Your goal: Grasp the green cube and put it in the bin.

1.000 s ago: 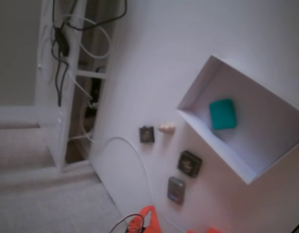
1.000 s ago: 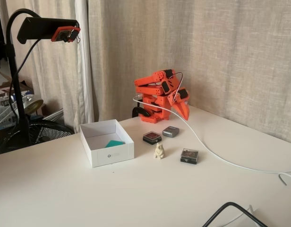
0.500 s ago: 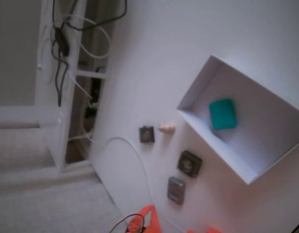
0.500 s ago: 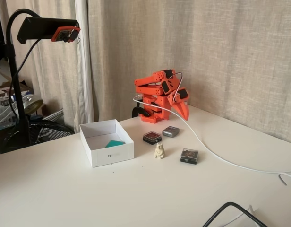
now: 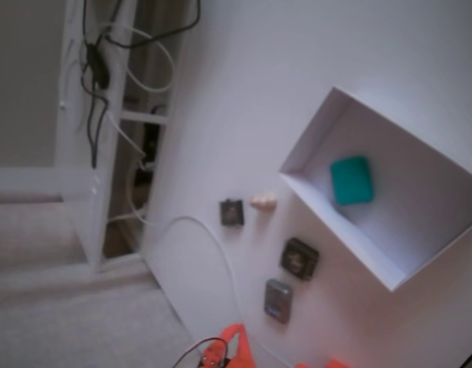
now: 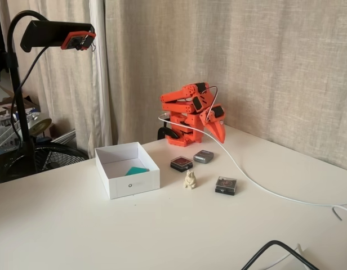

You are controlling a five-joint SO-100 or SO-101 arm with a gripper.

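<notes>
The green cube (image 5: pixel 352 180) lies flat on the floor of the bin (image 5: pixel 343 230), close to the wall nearest the arm. From the side it shows as a teal sliver (image 6: pixel 137 170) behind the white bin's front wall (image 6: pixel 134 183). My orange arm is folded back over its base at the table's far side. The gripper (image 6: pixel 220 135) points down, shut and holding nothing, well away from the bin. Only an orange tip of the arm (image 5: pixel 234 341) shows at the bottom edge of the top-down fixed view.
Between arm and bin lie a dark square block (image 6: pixel 181 163), a grey block (image 6: pixel 204 156), a small cream figurine (image 6: pixel 190 179) and another dark square (image 6: pixel 226 185). A white cable (image 6: pixel 247 174) runs across the table. A camera stand (image 6: pixel 55 34) rises at left.
</notes>
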